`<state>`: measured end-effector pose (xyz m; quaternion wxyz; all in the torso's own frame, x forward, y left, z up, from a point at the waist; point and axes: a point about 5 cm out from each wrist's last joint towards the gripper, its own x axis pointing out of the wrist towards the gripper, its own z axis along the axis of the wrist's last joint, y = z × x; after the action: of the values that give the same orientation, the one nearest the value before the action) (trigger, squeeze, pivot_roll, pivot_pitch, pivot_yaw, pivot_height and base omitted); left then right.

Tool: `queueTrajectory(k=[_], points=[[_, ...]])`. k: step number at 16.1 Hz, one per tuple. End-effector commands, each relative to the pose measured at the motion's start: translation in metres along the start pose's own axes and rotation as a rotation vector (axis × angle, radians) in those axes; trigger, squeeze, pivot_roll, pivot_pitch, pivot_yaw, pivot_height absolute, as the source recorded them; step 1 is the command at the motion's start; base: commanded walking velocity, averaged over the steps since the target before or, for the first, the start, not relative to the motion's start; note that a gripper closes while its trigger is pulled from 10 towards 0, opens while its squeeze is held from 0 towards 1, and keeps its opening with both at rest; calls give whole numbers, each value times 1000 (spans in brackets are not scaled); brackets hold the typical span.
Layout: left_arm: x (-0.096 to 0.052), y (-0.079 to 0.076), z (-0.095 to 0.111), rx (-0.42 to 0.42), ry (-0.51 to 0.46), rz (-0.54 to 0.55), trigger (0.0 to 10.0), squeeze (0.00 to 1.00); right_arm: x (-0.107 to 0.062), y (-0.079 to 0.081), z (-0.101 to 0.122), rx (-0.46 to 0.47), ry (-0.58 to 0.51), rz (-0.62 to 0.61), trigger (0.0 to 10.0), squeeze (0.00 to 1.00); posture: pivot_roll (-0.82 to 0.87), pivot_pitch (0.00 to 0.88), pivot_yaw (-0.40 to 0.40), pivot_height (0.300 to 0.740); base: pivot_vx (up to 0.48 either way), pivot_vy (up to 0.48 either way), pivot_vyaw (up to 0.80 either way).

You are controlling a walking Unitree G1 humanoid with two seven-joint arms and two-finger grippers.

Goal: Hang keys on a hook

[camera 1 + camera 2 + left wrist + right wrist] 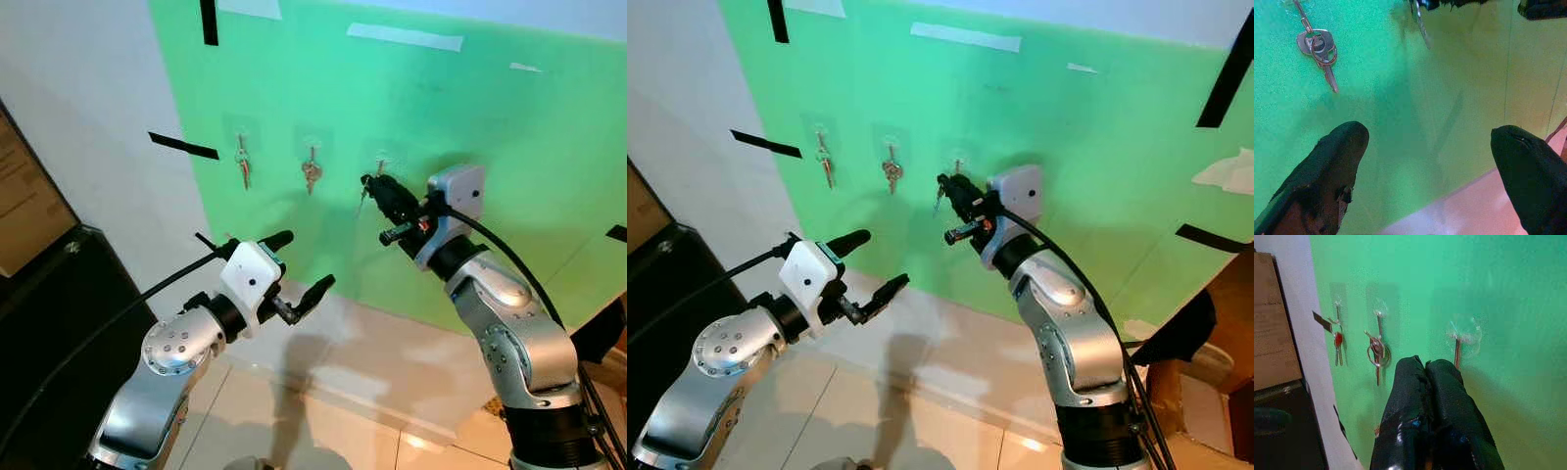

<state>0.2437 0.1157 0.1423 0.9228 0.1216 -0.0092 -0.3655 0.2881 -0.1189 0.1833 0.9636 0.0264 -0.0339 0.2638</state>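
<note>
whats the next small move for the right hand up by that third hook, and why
Probably ease the right hand slightly up and toward the clear plastic hook on the green wall panel, since its fingers are shut on the silver key just below that free hook, while two key sets already hang.

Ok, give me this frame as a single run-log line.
right gripper: shut on keys, raised at third hook | left gripper: open, idle below | first keys, second keys: hanging on green board
</note>
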Motion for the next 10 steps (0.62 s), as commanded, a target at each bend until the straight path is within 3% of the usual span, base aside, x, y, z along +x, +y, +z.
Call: queueTrajectory(k=[1, 7, 10], points=[[0, 0, 5, 12, -10, -12, 10000, 0, -2, -2, -5, 6, 13, -18, 10000, 0, -9, 0, 15, 740, 0, 0, 0], [-1, -1, 4, 14, -8, -17, 10000, 0, -6, -5, -14, 26, 37, -37, 10000, 0, -9, 0, 17, 740, 0, 0, 0], [-1, -1, 5, 15, -10, -18, 10000, 0, -8, -2, -3, 48, -43, -14, 10000, 0, -10, 0, 18, 740, 0, 0, 0]])
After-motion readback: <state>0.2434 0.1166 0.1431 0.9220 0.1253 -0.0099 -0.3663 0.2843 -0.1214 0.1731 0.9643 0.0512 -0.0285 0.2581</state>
